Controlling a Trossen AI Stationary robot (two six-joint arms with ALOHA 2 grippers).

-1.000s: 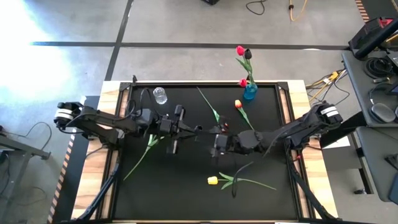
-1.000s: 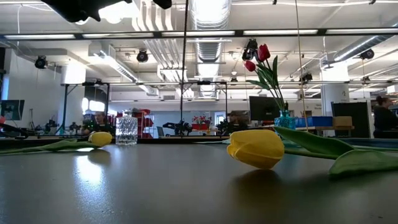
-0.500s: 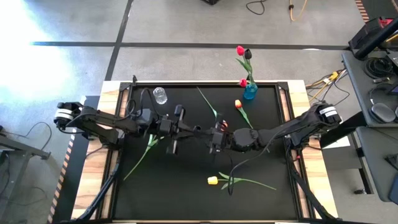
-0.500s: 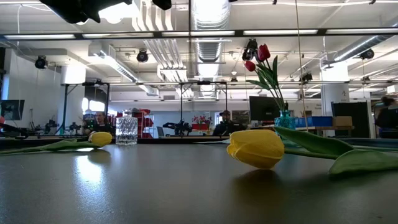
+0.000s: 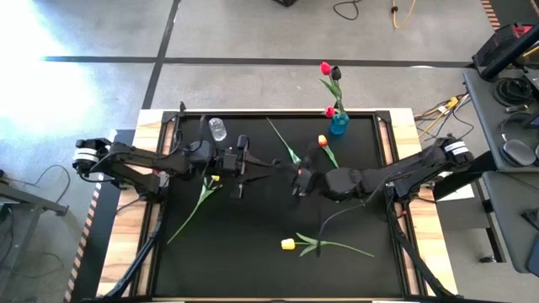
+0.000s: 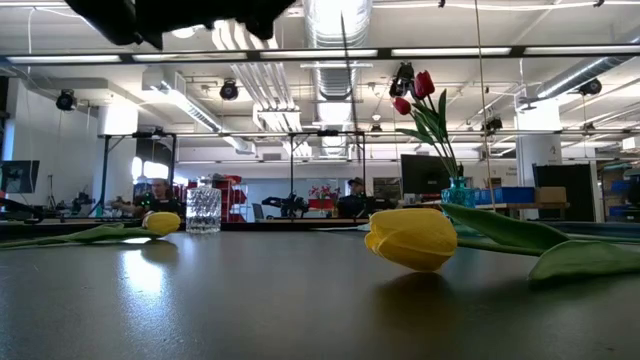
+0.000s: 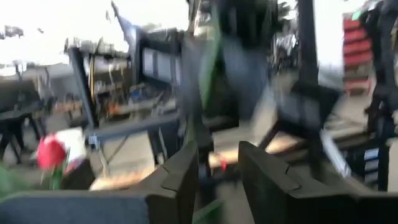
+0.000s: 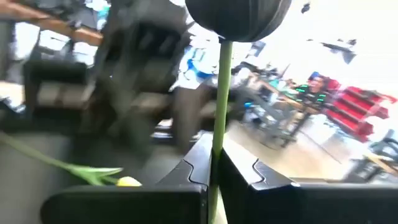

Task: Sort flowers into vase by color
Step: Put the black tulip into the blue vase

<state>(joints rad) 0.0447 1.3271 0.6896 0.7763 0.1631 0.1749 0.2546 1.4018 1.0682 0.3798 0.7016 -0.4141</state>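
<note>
Right claw (image 8: 214,177) is clamped tight on the green stem of a dark purple tulip (image 8: 238,18) above mid-table, while the left claw (image 7: 217,171) stands parted just to its left, holding nothing I can see.

1. Both arms met over the middle of the black counter (image 5: 253,252), barring passage across it.
2. A yellow tulip (image 5: 289,244) with green leaves lay nearer the front.
3. The front left corner stayed open.
4. A small blue glass vase (image 5: 338,124) of red tulips and a clear cut-glass vase (image 5: 217,129) stood along the rear edge.
</note>
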